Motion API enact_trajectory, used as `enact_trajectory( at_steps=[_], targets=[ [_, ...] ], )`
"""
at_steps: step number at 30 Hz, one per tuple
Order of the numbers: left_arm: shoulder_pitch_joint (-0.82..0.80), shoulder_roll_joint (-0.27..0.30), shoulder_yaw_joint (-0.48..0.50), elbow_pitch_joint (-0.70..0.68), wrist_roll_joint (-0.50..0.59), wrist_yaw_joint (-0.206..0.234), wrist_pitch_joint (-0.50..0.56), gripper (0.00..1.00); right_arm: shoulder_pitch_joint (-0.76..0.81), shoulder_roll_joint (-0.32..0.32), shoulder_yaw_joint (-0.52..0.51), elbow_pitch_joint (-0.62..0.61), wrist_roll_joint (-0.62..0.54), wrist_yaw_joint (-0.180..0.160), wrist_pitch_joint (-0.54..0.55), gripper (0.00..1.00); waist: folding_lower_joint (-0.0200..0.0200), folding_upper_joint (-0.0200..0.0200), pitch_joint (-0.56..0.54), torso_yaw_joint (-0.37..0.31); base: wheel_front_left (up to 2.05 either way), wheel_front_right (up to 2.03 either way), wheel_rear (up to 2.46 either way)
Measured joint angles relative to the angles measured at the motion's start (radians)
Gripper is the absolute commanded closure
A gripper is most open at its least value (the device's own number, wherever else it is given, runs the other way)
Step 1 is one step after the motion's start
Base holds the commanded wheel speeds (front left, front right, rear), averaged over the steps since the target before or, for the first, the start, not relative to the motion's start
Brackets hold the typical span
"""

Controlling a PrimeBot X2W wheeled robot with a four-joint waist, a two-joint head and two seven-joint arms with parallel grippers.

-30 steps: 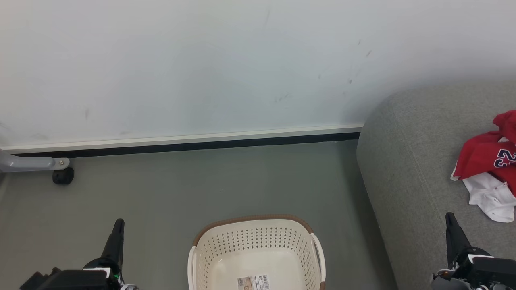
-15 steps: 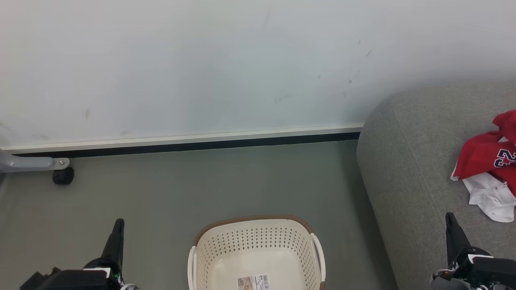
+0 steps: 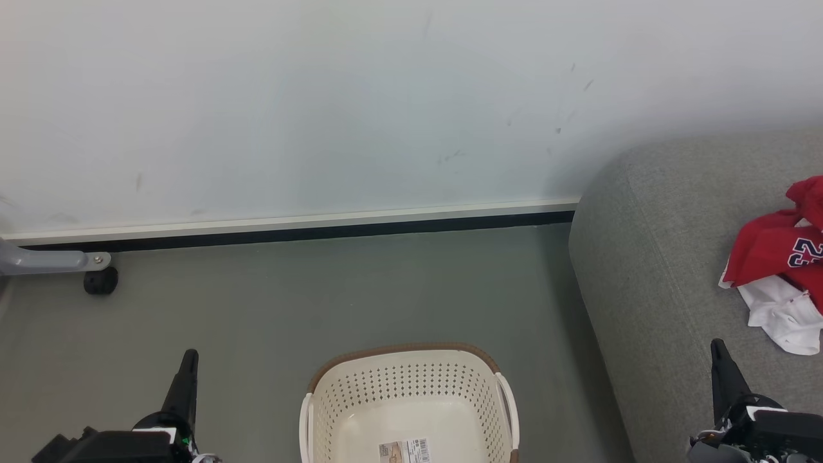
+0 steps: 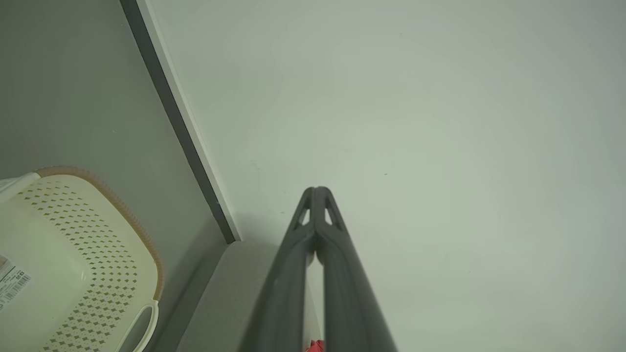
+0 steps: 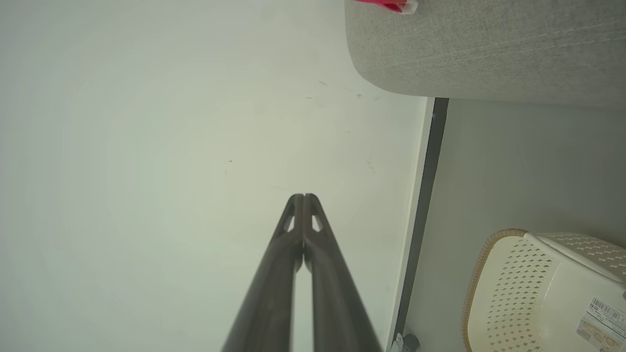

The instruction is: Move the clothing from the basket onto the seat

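We see the clothing heaped on the seat, basket bare, left gripper and right gripper clenched empty; it looks soft, light and limp, so we'd pinch a raised fold.

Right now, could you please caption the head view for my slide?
Empty basket; red clothing lies on the grey seat beside it.

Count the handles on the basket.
2 on the basket: the left handle and the right handle, one on each side wall. Its near end is cut off, so more may be hidden.
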Motion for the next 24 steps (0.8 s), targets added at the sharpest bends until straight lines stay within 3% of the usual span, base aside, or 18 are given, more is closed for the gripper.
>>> enact_trajectory(
  at_steps=[24],
  targets=[
    [0.0, 0.0, 0.0, 0.001, 0.0, 0.0, 0.0, 1.0, 0.0, 0.0, 0.0, 0.0, 0.0, 0.001, 0.0, 1.0, -0.0002, 0.0, 0.0, 0.0, 0.0, 0.0, 0.0]
  ],
)
